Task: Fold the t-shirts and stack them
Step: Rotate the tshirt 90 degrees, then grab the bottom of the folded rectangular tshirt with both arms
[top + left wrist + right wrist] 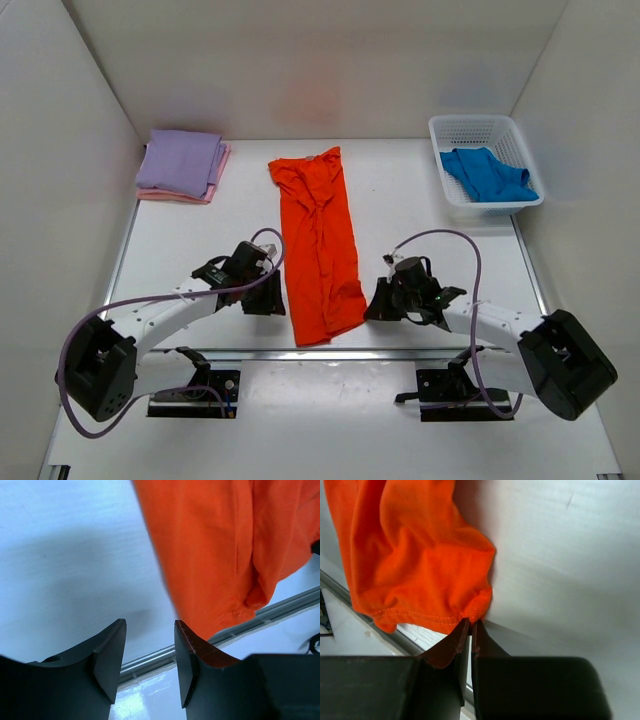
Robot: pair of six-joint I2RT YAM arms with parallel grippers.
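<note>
**At the table's near edge: one gripper pinching, one spread**

Closest in, the black two-finger right gripper (471, 625) presses its jaws together on a hem corner of the bright orange cloth t-shirt (320, 240). The black left gripper (150, 630) stands spread just beside the opposite hem corner, holding nothing. Four shirts show. The orange one lies as a long wrinkled strip on the white table (410, 190). Far left, a folded lavender t-shirt (180, 160) rests on a pink t-shirt (180, 197). Far right, a crumpled blue t-shirt (487, 175) lies in the single white plastic mesh basket (470, 122).
</note>
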